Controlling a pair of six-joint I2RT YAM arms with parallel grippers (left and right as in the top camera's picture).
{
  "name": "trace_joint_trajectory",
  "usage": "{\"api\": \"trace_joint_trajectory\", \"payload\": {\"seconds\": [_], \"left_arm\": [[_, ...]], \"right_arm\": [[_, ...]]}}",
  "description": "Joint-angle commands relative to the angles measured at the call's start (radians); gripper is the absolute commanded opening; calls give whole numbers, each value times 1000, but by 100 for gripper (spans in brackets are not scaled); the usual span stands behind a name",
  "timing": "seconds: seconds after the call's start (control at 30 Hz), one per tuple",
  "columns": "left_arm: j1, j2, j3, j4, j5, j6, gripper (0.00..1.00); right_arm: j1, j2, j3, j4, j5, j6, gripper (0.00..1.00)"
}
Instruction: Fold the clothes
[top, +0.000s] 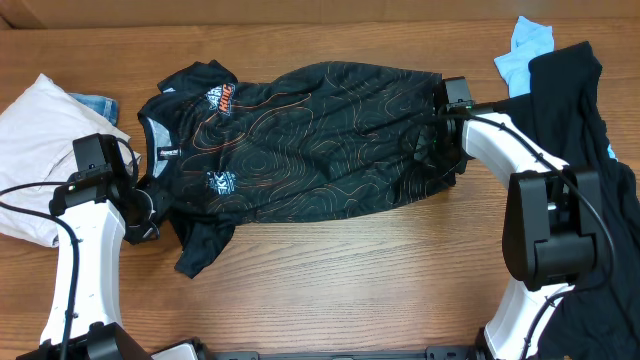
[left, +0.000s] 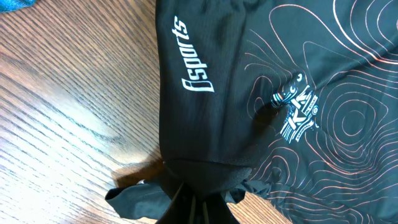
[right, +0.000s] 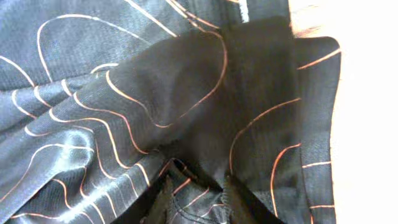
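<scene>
Left end effector pinching the black jersey shirt and right end effector closing on it, they gotta lift together, keeping it taut.

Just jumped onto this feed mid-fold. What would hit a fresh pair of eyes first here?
The black jersey shirt with orange wavy lines lies spread across the middle of the table, the left gripper pinching its collar end and the right gripper closing on the opposite hem. Next come the side piles: a white garment at far left, and a light blue garment beside a black garment at far right.
</scene>
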Motion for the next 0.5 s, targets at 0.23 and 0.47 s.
{"api": "trace_joint_trajectory", "payload": {"seconds": [0.23, 0.47], "left_arm": [[0, 1, -7, 1, 8, 23, 4], [0, 1, -7, 8, 8, 23, 5]], "right_arm": [[-4, 27, 2, -18, 9, 1, 22], [-4, -7, 48, -98, 9, 1, 23]]}}
